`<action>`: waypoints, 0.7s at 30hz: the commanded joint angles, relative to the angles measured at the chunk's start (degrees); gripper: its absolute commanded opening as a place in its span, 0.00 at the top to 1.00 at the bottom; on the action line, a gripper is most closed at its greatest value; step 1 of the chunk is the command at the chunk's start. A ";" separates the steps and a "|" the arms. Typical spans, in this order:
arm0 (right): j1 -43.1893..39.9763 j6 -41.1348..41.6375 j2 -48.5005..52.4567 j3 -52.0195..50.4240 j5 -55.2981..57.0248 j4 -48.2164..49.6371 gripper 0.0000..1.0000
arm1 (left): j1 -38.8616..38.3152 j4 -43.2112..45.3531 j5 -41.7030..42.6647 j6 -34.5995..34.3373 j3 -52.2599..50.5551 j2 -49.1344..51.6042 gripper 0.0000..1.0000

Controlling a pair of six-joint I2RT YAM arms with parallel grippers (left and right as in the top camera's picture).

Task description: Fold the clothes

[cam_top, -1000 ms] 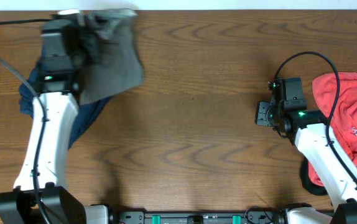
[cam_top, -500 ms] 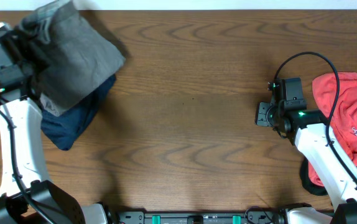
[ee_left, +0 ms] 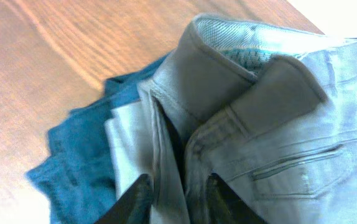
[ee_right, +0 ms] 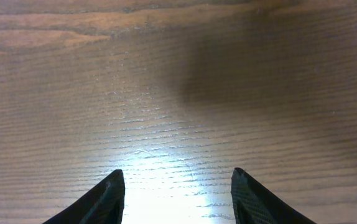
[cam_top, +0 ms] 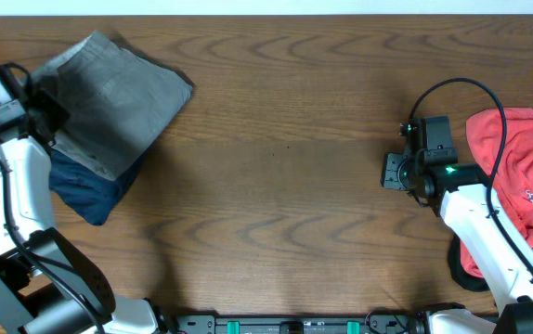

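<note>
Wooden table (cam_top: pixel 285 139), grey shorts (cam_top: pixel 109 93) atop navy garment (cam_top: pixel 85 190)

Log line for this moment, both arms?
left gripper: releasing grey shorts | grey shorts: atop navy garment | right gripper: open over table | red T-shirt: crumpled

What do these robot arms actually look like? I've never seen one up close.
Both the left arm and right arm have smooth white links joined by boxy black joints. A thin black cable loops over the right one, and a small green light glows near its wrist. The right tool and left tool each have two dark, pointed fingers.
</note>
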 commanded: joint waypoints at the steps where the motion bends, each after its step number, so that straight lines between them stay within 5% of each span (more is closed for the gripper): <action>1: -0.48 -0.74 -0.50 0.70 0.44 -0.20 0.46 | 1.49 -0.13 -1.07 -1.88 -0.52 0.11 0.52; 10: -0.48 -0.76 -0.44 0.70 0.44 -0.37 0.45 | 3.50 0.98 3.50 -6.95 -0.50 -1.16 0.49; 12: -0.48 -0.76 -0.44 0.70 0.46 -0.35 0.45 | 3.41 3.82 13.35 -5.03 -0.50 -2.01 0.63; 15: -0.48 -0.74 -0.44 0.70 0.46 -0.37 0.45 | 2.62 8.66 26.32 -3.74 -0.50 -2.40 0.69; 21: -0.48 -0.72 -0.44 0.70 0.44 -0.17 0.45 | -1.36 10.03 28.70 0.02 -0.50 -1.42 0.75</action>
